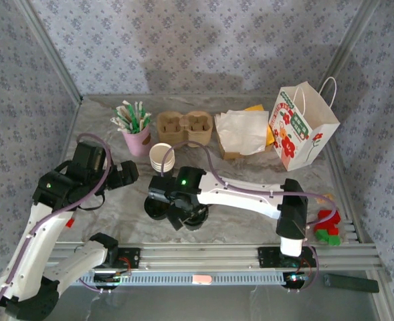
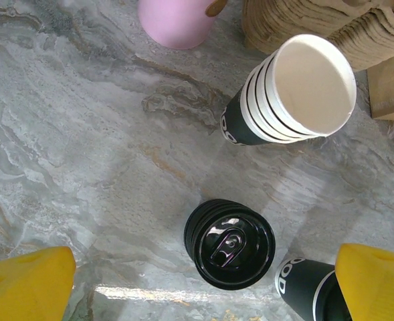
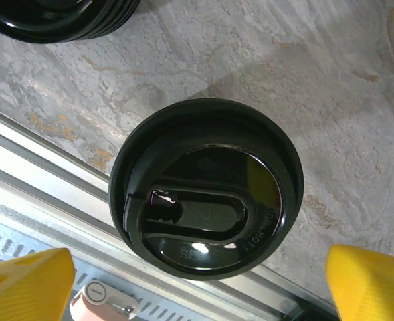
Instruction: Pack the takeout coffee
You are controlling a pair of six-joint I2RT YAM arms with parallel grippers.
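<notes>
Two arms work the marble table [image 1: 263, 180] seen from above: the right arm reaches from its base far across to the left, elbow low, its right gripper [image 1: 183, 215] pointing down over the takeout coffee [image 1: 200, 219] near the front rail [image 1: 210, 254]. The left arm is folded, left gripper [image 1: 128, 172] aimed toward the table's middle. From the left wrist, the left gripper [image 2: 197, 287] stands wide open; the coffee [image 2: 300, 284] shows its black side just beside a stack of black lids [image 2: 230, 244], with the paper cups [image 2: 304, 93] beyond. From the right wrist, the coffee [image 3: 207, 187] stands upright, long axis vertical, lid up, and the right gripper [image 3: 198, 281] spreads wide either side of it.
</notes>
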